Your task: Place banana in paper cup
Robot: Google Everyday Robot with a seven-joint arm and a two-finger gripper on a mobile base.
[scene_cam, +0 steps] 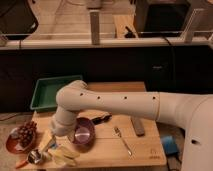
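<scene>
The banana point(65, 156), pale yellow-green and curved, lies on the wooden table point(105, 150) near its front edge, just in front of the purple bowl point(82, 134). My white arm reaches in from the right and bends down at the left. The gripper point(47, 145) hangs low over the table, just left of the banana and right of the grapes. A small round greyish cup point(35, 156) stands at the front left, next to the gripper. I cannot tell whether it is the paper cup.
A dark red grape bunch point(26, 133) sits on an orange plate at the left edge. A green tray point(46, 92) is at the back left. A fork point(122, 140), a grey bar point(136, 126) and a black item point(102, 119) lie to the right of the bowl.
</scene>
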